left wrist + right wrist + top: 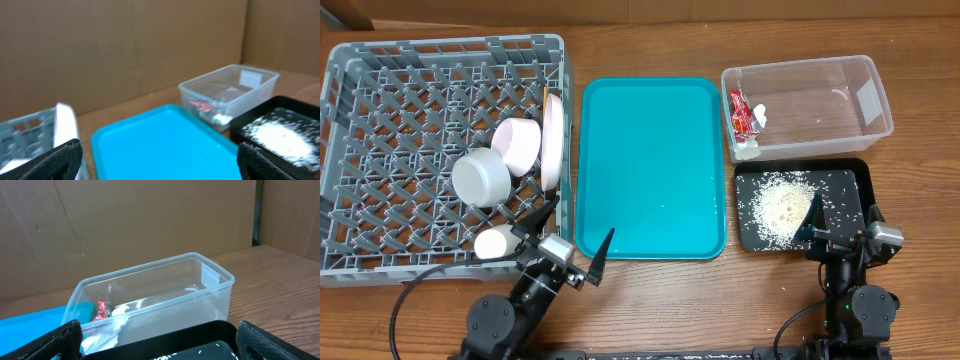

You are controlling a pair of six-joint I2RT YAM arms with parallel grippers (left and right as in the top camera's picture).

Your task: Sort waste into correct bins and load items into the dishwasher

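Overhead: you have the grey dish rack (380, 150) on the left of the table (720, 300). A pale pink plate (552, 140) stands on edge at the rack's right side. A pale pink bowl (517, 143) sits just beside the plate, a white bowl (481, 178) is below that, and a small white cup (492, 243) lies near the front edge. The teal tray (650, 170) sits mid-table. The clear tub (820, 95) at upper right holds the red sauce packet (741, 112) and the white scrap (748, 148) at its left end. The black tray (855, 190) just below the tub carries the rice grains (782, 203) in a loose heap. Your left gripper (574, 235) hangs over the gap between rack and teal tray, its fingers spread wide with nothing between them. Your right gripper (842, 222) sits at the front edge of the black tray, likewise spread and empty. Left wrist: both fingers (50, 160) show only at the bottom corners, well apart, with nothing held. The teal tray (160, 145) lies ahead, the plate's rim (67, 125) and the rack are at left, and the tub (230, 92) and the rice (275, 132) are at right, blurred. Right wrist: the fingers (280, 342) are again at the corners, apart and empty. The tub (160, 295) lies straight ahead, with the packet (102, 310) and scrap (105, 337) at its left end. The rim of the black tray (200, 340) is just below.
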